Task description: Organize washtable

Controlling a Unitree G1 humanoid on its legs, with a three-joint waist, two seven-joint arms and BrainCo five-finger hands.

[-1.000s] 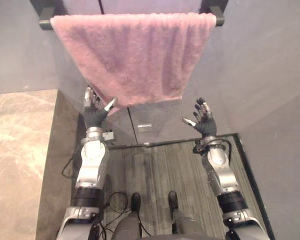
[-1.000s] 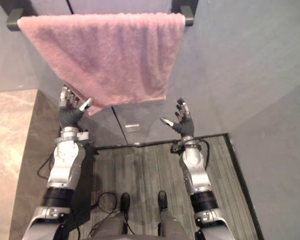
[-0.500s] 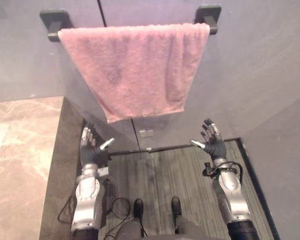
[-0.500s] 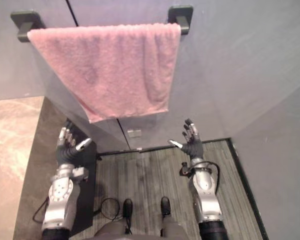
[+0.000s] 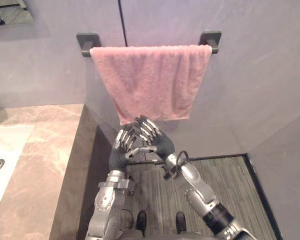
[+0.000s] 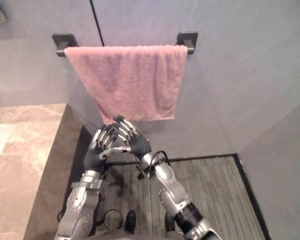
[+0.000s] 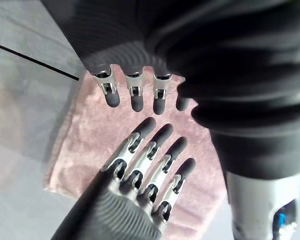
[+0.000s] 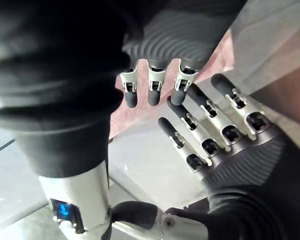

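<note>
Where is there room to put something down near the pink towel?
The marble counter is bare from the white sink across to its dark edge. The wall to the right of the towel leaves room to pass a hand. It is crowded just below the towel's lower edge, where the left hand and right hand are close together, fingers straight.

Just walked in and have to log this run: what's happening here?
The robot faces a pink towel hung over a dark wall bar. Its left hand and right hand are up close together by the towel's lower edge, fingers straight, gripping nothing. A marble counter lies on its left.
</note>
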